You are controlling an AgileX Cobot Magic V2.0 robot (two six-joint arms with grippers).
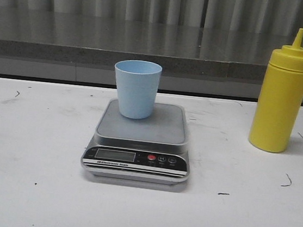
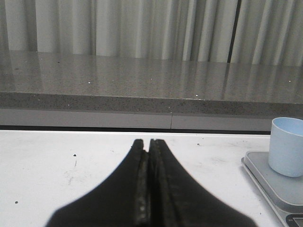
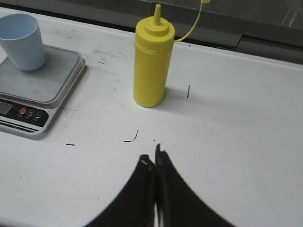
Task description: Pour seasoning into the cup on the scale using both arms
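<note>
The pale blue cup (image 1: 136, 88) stands upright on the back of the scale (image 1: 140, 139) in the middle of the white table. The yellow seasoning bottle (image 1: 281, 98) stands upright on the table to the right of the scale, cap on. Neither gripper shows in the front view. In the left wrist view my left gripper (image 2: 147, 142) is shut and empty above the table, left of the cup (image 2: 287, 152) and scale (image 2: 277, 182). In the right wrist view my right gripper (image 3: 152, 153) is shut and empty, short of the bottle (image 3: 151, 61); the cup (image 3: 22, 41) and scale (image 3: 40, 90) lie to one side.
A grey stone counter (image 1: 148, 50) runs along the table's far edge, with pale curtains behind it. Small dark marks dot the white tabletop (image 1: 33, 188).
</note>
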